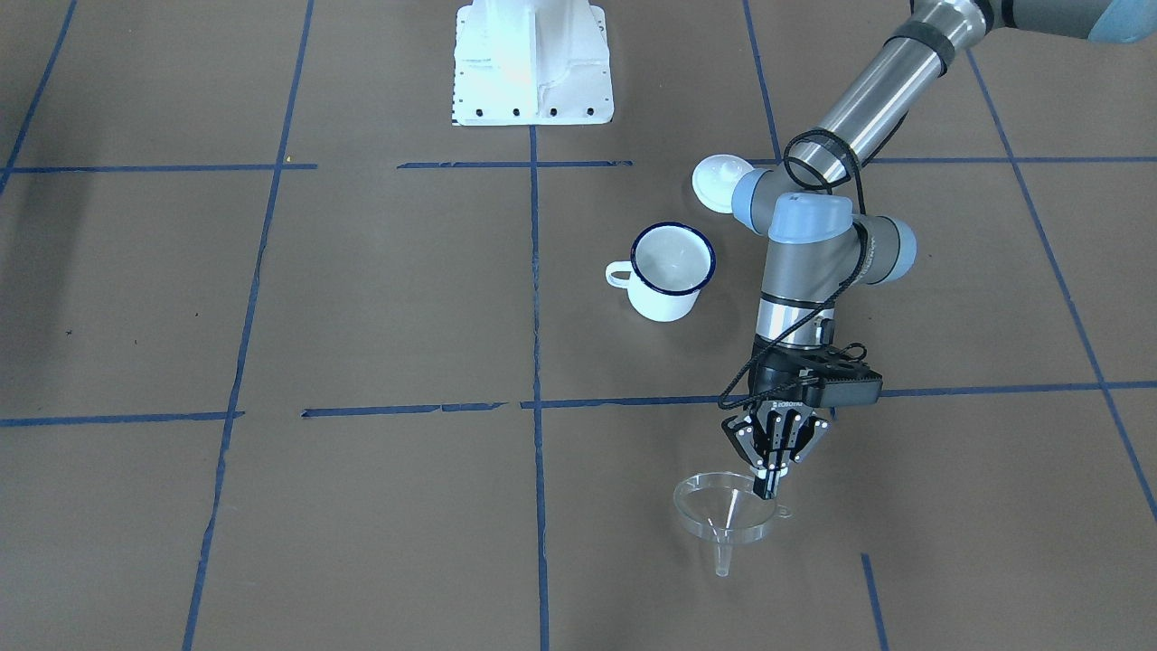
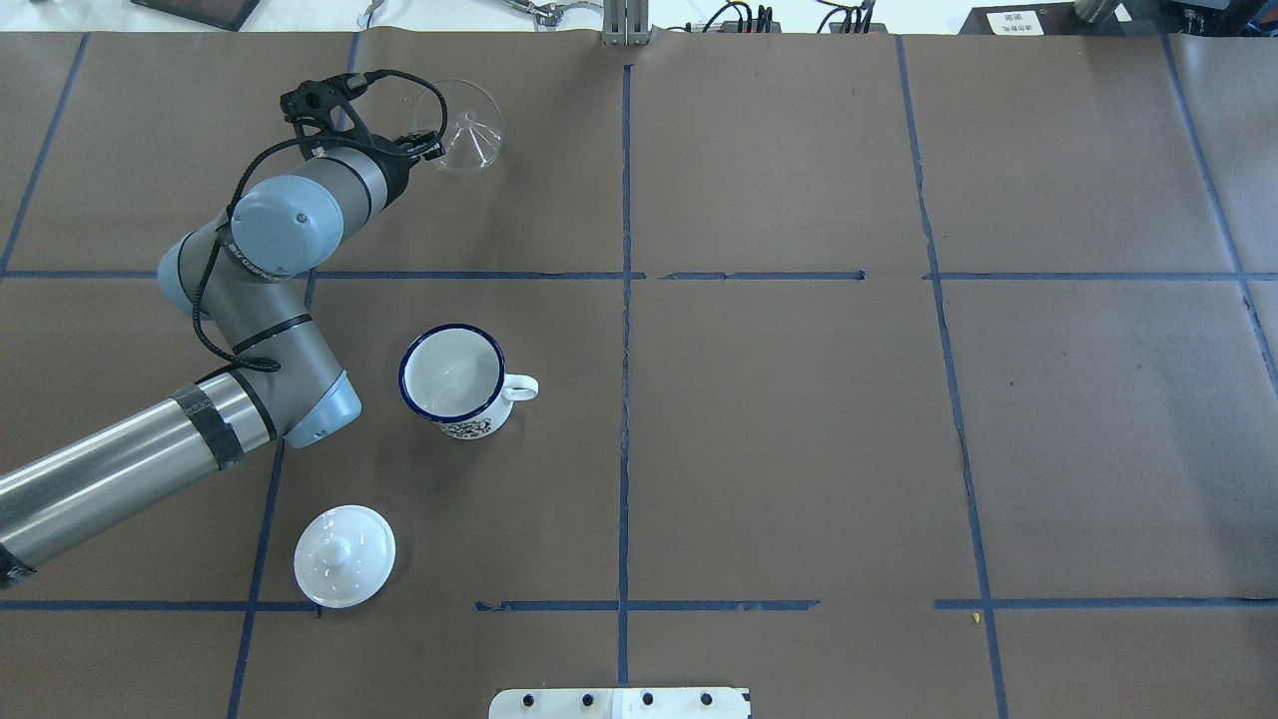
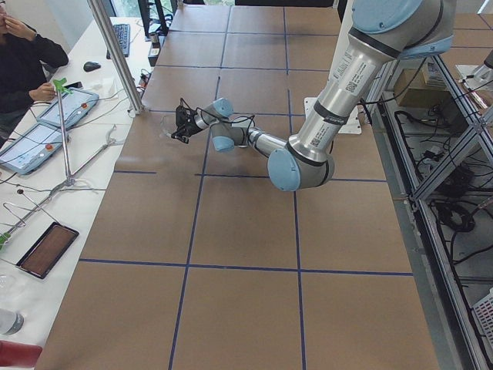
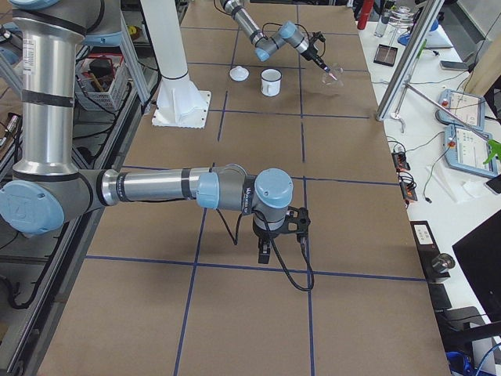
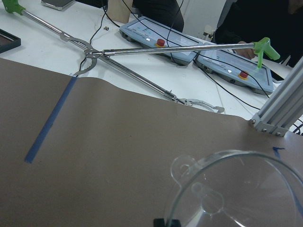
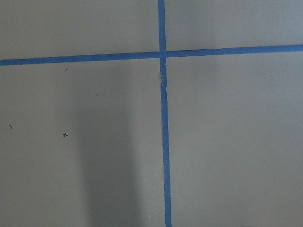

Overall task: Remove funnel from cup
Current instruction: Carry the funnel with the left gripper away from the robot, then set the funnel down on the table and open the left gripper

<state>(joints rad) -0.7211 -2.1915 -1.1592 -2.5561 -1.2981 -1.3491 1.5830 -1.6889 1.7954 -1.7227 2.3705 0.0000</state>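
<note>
The clear funnel [image 1: 723, 514] is out of the cup, over the table's far left part in the overhead view [image 2: 466, 125]. My left gripper [image 1: 768, 484] is shut on the funnel's rim; the spout points down at the paper, and I cannot tell whether it touches. The left wrist view shows the funnel's rim and tab [image 5: 236, 189] close up. The white mug with a blue rim [image 1: 671, 271] [image 2: 454, 379] stands upright and empty, apart from the gripper. My right gripper [image 4: 264, 251] shows only in the exterior right view, pointing down at the table; it is open.
A white knobbed lid [image 2: 344, 554] lies near the left arm's forearm, also seen in the front-facing view [image 1: 719, 181]. The robot's white base [image 1: 533, 63] is at the table edge. Grabber tools and control pads [image 5: 189, 45] lie beyond the far edge.
</note>
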